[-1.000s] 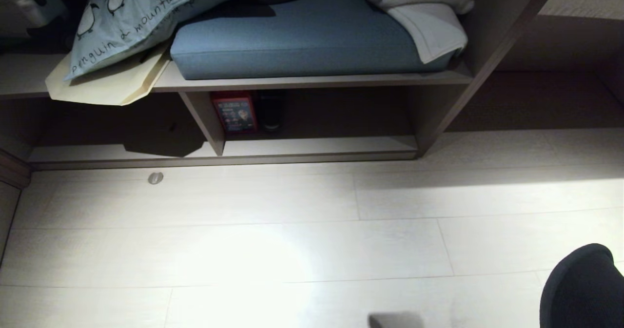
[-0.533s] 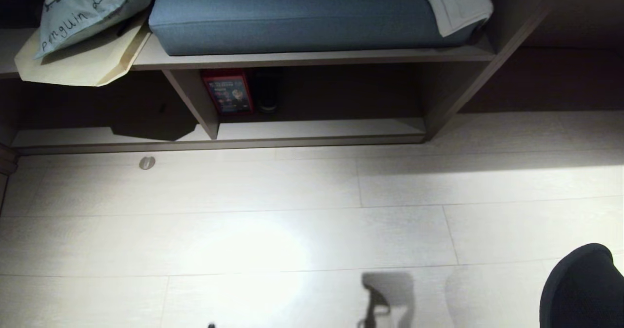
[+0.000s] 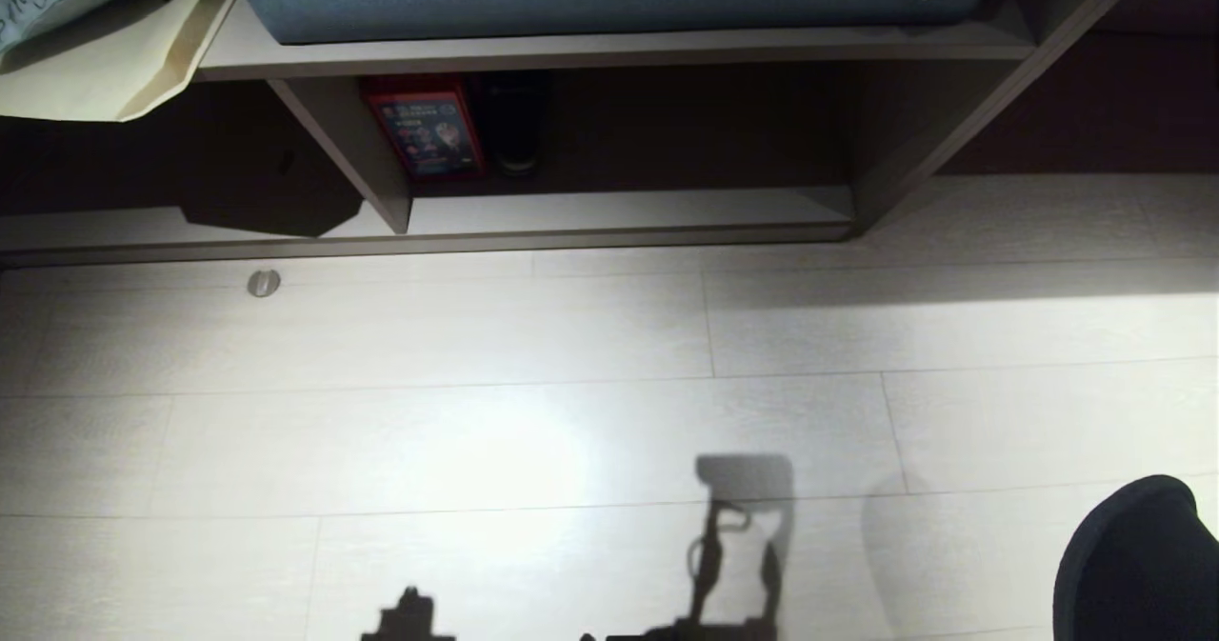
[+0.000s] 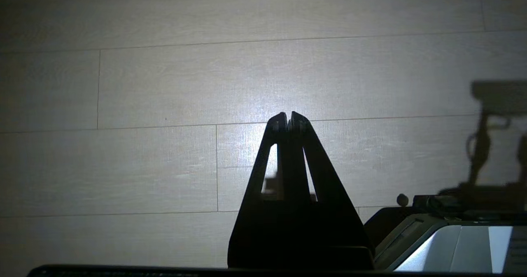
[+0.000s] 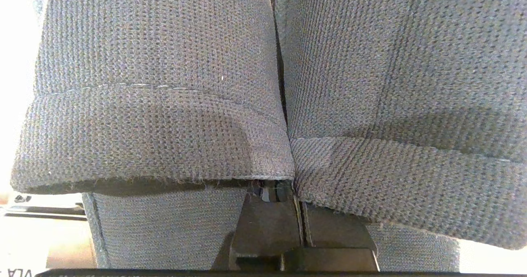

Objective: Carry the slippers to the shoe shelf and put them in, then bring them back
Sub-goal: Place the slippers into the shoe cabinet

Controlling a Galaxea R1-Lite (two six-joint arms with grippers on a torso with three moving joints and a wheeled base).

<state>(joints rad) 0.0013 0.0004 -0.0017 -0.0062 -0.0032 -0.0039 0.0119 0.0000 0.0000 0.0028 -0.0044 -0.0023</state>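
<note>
With the right gripper (image 5: 297, 211) clamped on both dark slate-blue knitted fabric slippers (image 5: 271, 104) and the left gripper (image 4: 287, 120) pinched shut and empty, lower them level toward the low grey-brown wood-grain shoe shelf's (image 3: 619, 214) pale front edge, right of its divider.

A pale plank floor (image 3: 533, 412) carries a small round metal disc (image 3: 264, 283) near the shoe shelf (image 3: 609, 214). On that shelf's pale base board stand 1 red box (image 3: 426, 133) and 1 dark object (image 3: 514, 122).
</note>
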